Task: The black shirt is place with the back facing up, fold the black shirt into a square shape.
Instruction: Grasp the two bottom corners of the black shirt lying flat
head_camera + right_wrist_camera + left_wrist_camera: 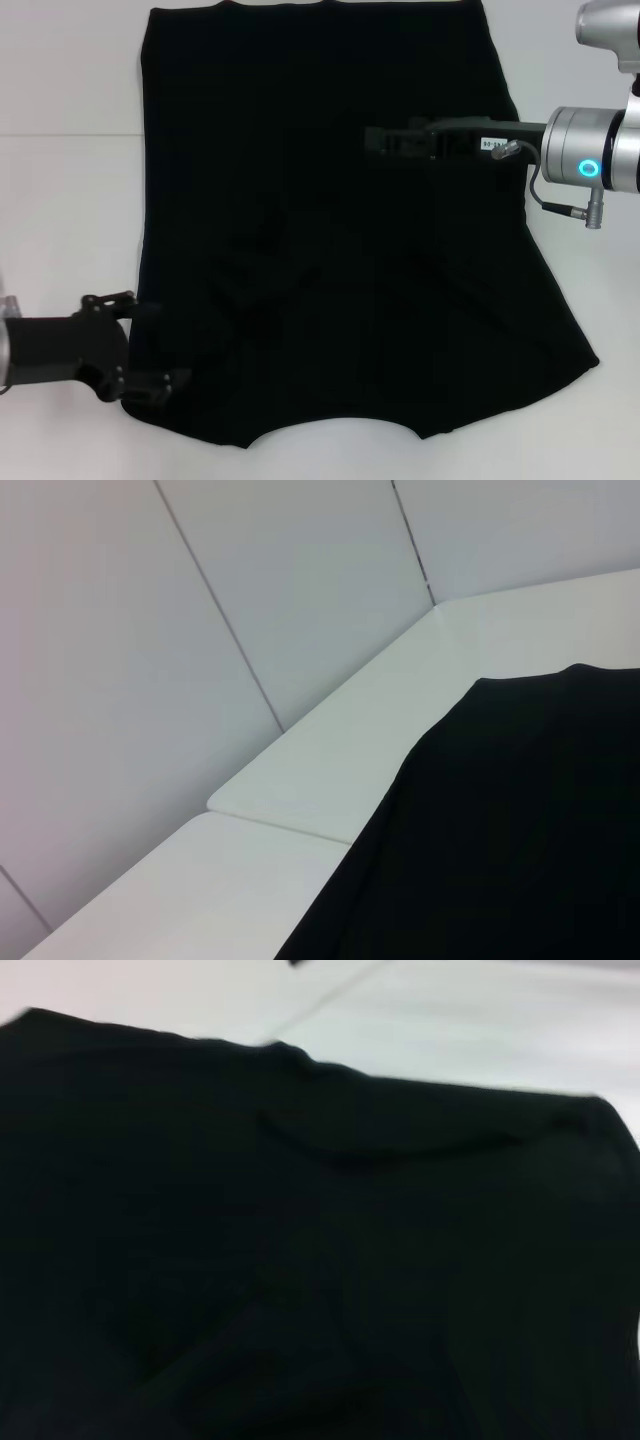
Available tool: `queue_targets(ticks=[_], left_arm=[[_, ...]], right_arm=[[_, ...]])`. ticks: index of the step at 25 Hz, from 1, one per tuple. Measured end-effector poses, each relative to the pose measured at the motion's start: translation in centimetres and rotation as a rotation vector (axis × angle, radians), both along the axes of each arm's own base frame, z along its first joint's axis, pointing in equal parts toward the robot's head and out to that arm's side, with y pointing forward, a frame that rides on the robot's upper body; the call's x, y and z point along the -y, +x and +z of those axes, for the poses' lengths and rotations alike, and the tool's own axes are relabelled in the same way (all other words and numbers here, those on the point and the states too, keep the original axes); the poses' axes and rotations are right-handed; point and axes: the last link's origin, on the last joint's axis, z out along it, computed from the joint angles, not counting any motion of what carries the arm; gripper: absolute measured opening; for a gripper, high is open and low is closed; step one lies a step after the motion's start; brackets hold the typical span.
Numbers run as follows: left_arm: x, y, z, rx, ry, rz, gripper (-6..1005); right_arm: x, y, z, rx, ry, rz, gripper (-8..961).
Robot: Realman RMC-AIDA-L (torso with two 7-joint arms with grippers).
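Observation:
The black shirt (300,230) lies flat on the white table (60,200), plain side up, with the neckline at the near edge. Its left side runs straight; its right side flares out to a sleeve (560,350) at the near right. My left gripper (150,347) is open at the shirt's near left corner, its fingers (160,384) spread, both over the fabric. My right gripper (385,140) reaches in from the right, over the shirt's far right part. The shirt fills the left wrist view (300,1260) and shows in the right wrist view (520,830).
Bare white table surrounds the shirt on the left (60,120) and right (600,280). The right wrist view shows the table's edge (330,770) meeting a grey panelled wall (150,680).

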Motion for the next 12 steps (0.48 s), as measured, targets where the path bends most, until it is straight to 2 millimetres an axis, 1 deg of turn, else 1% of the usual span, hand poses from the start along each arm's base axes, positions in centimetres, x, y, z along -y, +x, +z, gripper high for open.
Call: queue_targets(ticks=[7, 12], left_arm=[[-0.6, 0.2, -1.6, -0.113, -0.043, -0.035, 906], [-0.7, 0.1, -1.7, -0.128, -0.041, -0.034, 904]], right_arm=[[0.1, 0.3, 0.1, -0.008, 0.002, -0.011, 929], [0.2, 0.6, 0.2, -0.008, 0.005, -0.017, 928]])
